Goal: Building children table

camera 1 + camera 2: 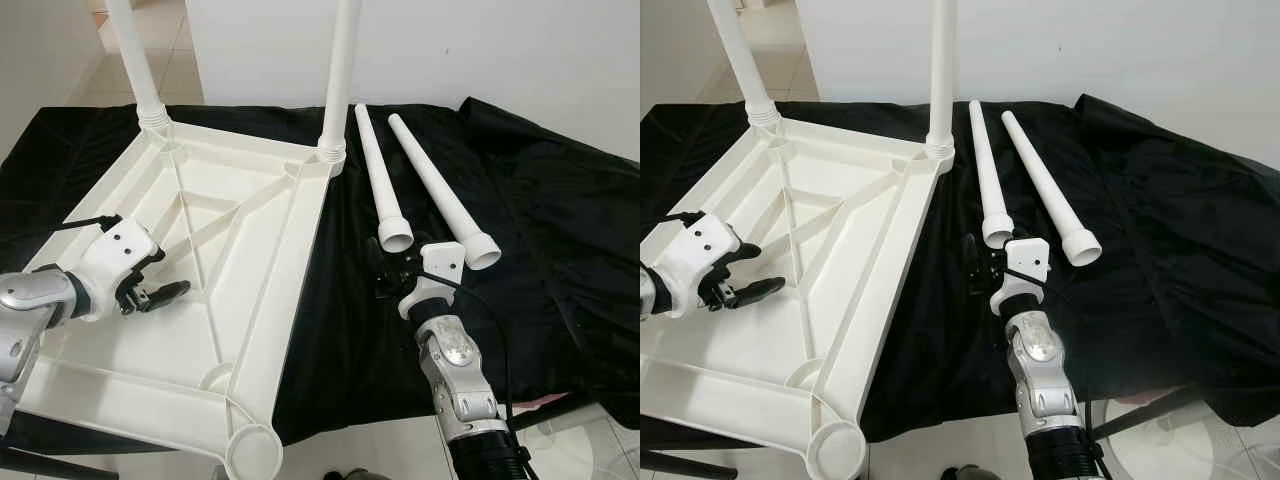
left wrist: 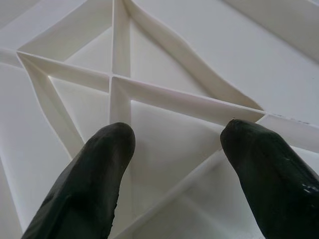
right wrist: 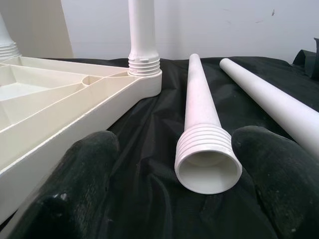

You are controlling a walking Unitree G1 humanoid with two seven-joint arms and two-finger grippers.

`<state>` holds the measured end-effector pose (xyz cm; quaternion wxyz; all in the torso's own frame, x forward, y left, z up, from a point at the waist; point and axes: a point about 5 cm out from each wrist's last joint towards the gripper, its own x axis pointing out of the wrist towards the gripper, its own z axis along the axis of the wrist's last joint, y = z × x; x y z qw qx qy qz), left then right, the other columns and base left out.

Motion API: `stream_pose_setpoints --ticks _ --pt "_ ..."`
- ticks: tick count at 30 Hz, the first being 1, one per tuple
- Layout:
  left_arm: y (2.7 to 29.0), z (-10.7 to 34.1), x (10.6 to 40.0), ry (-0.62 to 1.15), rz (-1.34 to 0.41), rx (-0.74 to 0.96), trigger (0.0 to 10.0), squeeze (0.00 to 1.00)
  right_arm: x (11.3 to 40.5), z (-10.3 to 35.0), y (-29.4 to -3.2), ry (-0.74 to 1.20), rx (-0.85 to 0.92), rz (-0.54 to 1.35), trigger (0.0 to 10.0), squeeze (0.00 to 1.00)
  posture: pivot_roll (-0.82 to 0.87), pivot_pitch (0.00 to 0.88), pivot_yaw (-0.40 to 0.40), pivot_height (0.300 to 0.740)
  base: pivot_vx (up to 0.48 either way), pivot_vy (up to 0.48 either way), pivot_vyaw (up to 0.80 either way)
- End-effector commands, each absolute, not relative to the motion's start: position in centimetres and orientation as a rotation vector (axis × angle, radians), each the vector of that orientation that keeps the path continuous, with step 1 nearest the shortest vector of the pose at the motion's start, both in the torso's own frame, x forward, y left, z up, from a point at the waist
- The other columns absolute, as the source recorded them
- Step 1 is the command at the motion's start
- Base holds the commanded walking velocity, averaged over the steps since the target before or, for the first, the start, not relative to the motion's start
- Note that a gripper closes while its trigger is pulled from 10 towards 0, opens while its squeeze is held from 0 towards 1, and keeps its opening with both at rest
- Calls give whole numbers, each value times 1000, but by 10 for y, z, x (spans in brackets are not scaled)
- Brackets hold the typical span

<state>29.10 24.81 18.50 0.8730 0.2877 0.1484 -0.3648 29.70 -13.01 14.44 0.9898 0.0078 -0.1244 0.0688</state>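
Your right gripper (image 3: 164,164), fingers spread, faces the threaded mouth of the nearer loose white plastic leg (image 1: 378,175) on the black cloth (image 1: 540,250). Close squarely behind the threads (it may roll). Left gripper (image 1: 150,293) hovers spread above the upturned white tabletop (image 1: 270,290).

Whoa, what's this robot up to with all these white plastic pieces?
It is putting together a small plastic table. The white tabletop lies upside down on a black cloth, with two legs already standing in its far corner sockets. Two loose legs lie on the cloth beside it. The right gripper is open at the threaded end of the nearer loose leg, fingers either side, not yet gripping. The left gripper hovers open over the tabletop's ribbed underside.
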Motion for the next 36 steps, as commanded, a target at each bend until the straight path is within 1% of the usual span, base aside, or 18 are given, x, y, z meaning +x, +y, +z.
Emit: stream_pose_setpoints --ticks 1,5,6,8,10,14,17,21,23,25,32,33,34,36 --pt "249 179 286 376 -882 586 10000 0 296 141 -130 -242 11 138 10000 0 -4 93 -30 740 0 0 0" --pt "248 181 284 373 -915 553 10000 0 296 141 -130 -242 9 140 10000 0 -6 90 -31 740 0 0 0" --pt "251 187 282 350 -934 494 10000 0 295 141 -130 -242 7 140 10000 0 -6 86 -32 740 0 0 0" --pt "251 187 282 350 -934 494 10000 0 295 141 -130 -242 7 140 10000 0 -6 86 -32 740 0 0 0" --pt "252 192 280 316 -959 439 10000 0 295 140 -130 -240 6 143 10000 0 -3 84 -34 740 0 0 0" --pt "250 192 277 303 -988 420 10000 0 296 140 -130 -238 4 146 10000 0 0 84 -36 740 0 0 0" --pt "249 186 275 328 -1000 438 10000 0 296 140 -128 -238 4 154 10000 0 4 82 -41 740 0 0 0" --pt "240 171 266 408 -1088 441 10000 0 297 140 -127 -237 2 162 10000 0 9 82 -43 740 0 0 0" --pt "236 165 264 420 -1109 447 10000 0 297 140 -127 -236 2 162 10000 0 9 82 -43 740 0 0 0" --pt "229 156 268 423 -1114 463 10000 0 298 140 -127 -237 0 161 10000 0 7 81 -41 740 0 0 0" --pt "228 151 277 426 -1085 488 10000 0 298 141 -126 -238 1 160 10000 0 2 82 -37 740 0 0 0" --pt "231 151 290 419 -1030 509 10000 0 298 141 -127 -238 -1 152 10000 0 -4 83 -29 740 0 0 0" --pt "231 151 290 419 -1030 509 10000 0 298 141 -127 -238 -1 152 10000 0 -4 83 -29 740 0 0 0" --pt "234 153 301 411 -969 530 10000 0 298 140 -128 -237 -1 146 10000 0 -6 86 -27 740 0 0 0"
